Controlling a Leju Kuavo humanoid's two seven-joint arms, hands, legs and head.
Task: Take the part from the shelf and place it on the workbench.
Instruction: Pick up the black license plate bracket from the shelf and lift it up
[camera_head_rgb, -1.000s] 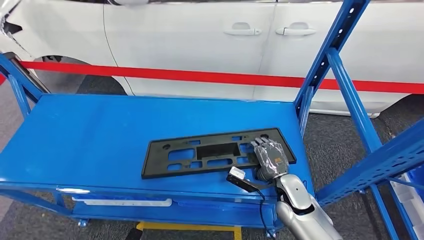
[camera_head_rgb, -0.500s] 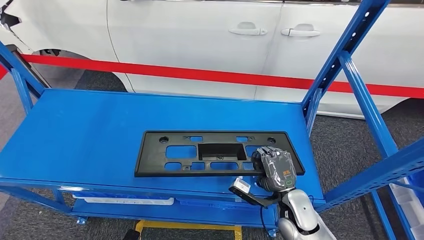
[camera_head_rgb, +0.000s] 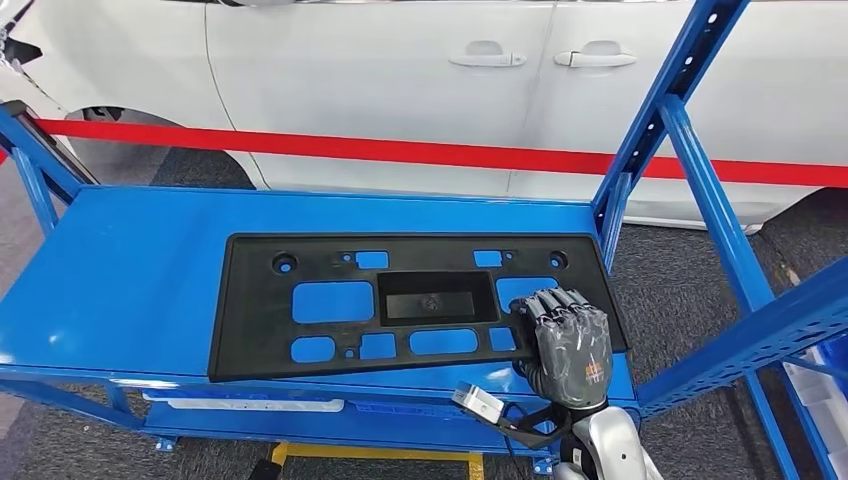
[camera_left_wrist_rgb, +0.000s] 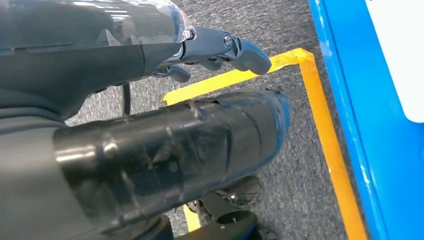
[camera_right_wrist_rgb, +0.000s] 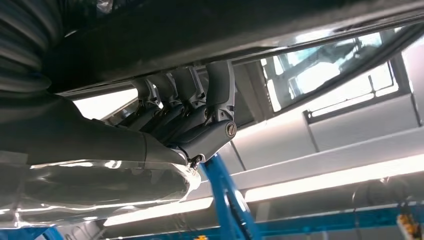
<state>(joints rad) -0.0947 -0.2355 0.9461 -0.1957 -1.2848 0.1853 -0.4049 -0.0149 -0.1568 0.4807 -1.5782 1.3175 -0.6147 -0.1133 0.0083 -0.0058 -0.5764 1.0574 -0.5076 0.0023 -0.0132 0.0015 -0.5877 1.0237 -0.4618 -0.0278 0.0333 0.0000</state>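
The right hand (camera_head_rgb: 568, 345) clamps the black part's (camera_head_rgb: 400, 300) near corner, fingers curled over its edge to lift it off the shelf (camera_head_rgb: 120, 270).

Workshop surroundings beyond the blue rack

A white car (camera_head_rgb: 420, 90) with two door handles (camera_head_rgb: 485, 60) stands well beyond the hand, a red barrier tape (camera_head_rgb: 400, 152) stretched across its side. Dark grey carpet (camera_head_rgb: 680, 290) lies beside and below the hand, marked by a yellow floor line (camera_left_wrist_rgb: 325, 135).
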